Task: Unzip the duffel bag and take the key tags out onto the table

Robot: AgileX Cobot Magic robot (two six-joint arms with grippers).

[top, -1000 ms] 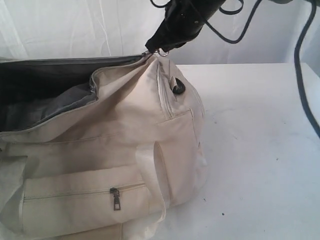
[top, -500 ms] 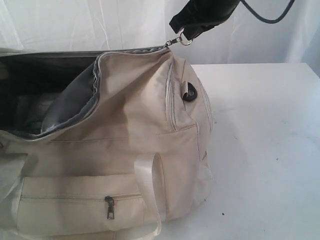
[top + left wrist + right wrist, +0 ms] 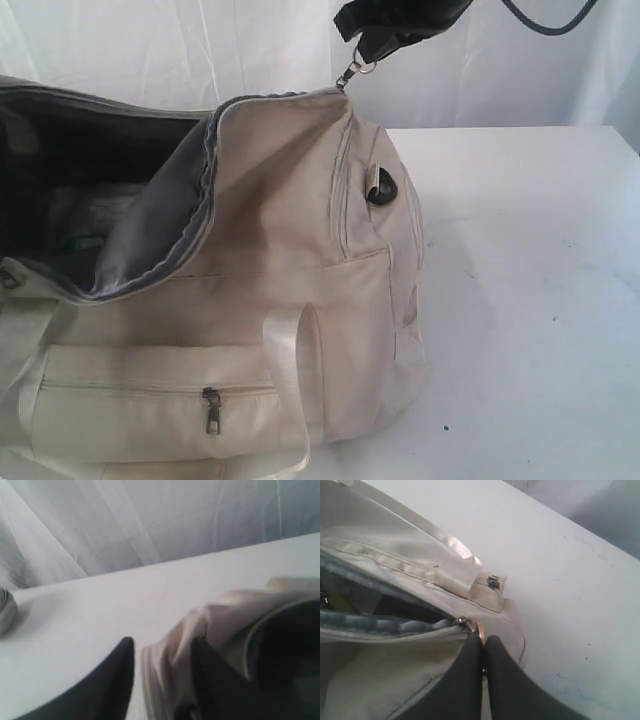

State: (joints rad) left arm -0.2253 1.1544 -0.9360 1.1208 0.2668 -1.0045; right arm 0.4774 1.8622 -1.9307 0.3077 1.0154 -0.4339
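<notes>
While the right claw (image 3: 483,641) stands pinched together on the ring of the zipper pull (image 3: 480,629), you have the right end of the duffel bag (image 3: 290,230) hoisted by that ring alone. The bag sits on the white bench (image 3: 520,260), its main zip run back and its mouth (image 3: 90,200) gaping on grey lining. The key tags cannot be made out in the dark interior. Your left claw (image 3: 164,644) has its jaws apart astride a fold of the bag's rim, with a sliver of bench showing beside the cloth, so it appears to pin nothing. That is the risk: with no anchor on the fabric, any further tug on the pull would likely drag or tip the whole bag rather than widen the opening. The thin ring could also slide from the pinch and let the raised end slump, folding the flap over the mouth.
</notes>
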